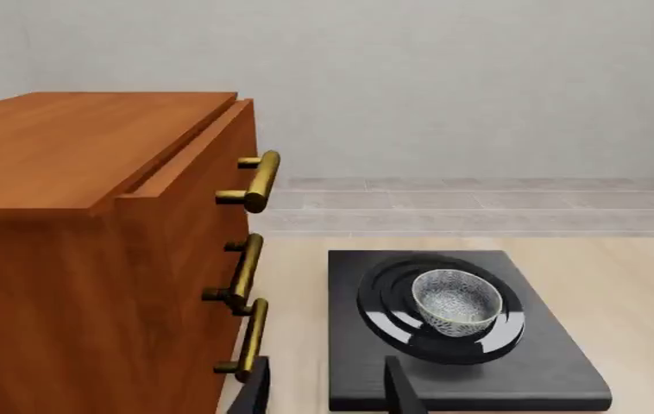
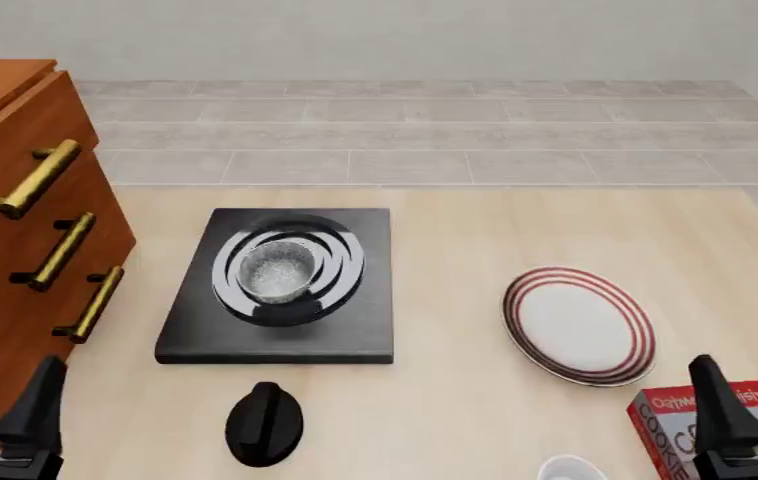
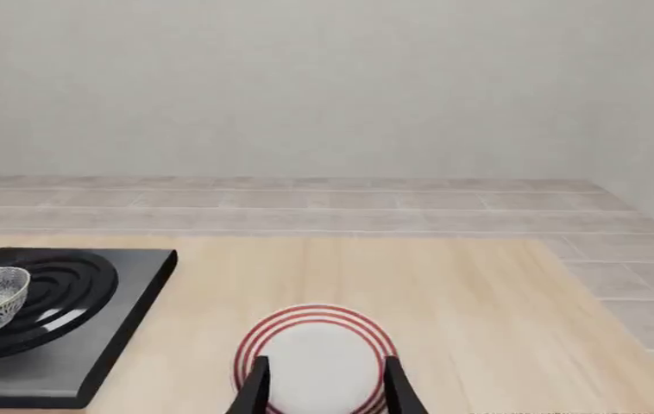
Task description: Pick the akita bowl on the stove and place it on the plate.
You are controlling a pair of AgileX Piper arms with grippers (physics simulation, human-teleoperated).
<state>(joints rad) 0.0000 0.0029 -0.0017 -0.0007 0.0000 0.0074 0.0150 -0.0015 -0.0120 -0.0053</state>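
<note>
- Akita bowl (image 2: 276, 271) sits upright on the burner rings of the stove (image 2: 279, 288), roughly centred on them. The plate (image 2: 578, 324) is well apart, off to the right on the bare table (image 2: 459, 240). Nothing is lifted yet, so the whole pick is still ahead, I'd say.
- Left gripper (image 2: 0, 400) is low at the near left edge with its fingers spread and nothing between them. Right gripper (image 2: 753, 395) is the same on the near right: fingers apart, empty, and its wrist cam looks straight over the plate.
- Biggest risk, imo: the bowl's rim is thin and the wall is curved, so a pinch over the rim could slip or tip it, and it might skid on those glossy rings.
- The left arm is the nearer one, but the wooden drawer cabinet (image 2: 12, 190) with its brass handles (image 2: 32, 180) is right beside the stove. A wide swing could clip it.
- The black knob (image 2: 264, 423) lies on the table just in front of the stove, so a low approach could knock it.
- If the carry goes low near the plate, the cookie box (image 2: 699, 430) and a white bowl (image 2: 573, 468) at the near edge are close by.
- Readable text: only the box, with "COOKIES" down its side. The smaller word above it is too blurry for me to read.
</note>
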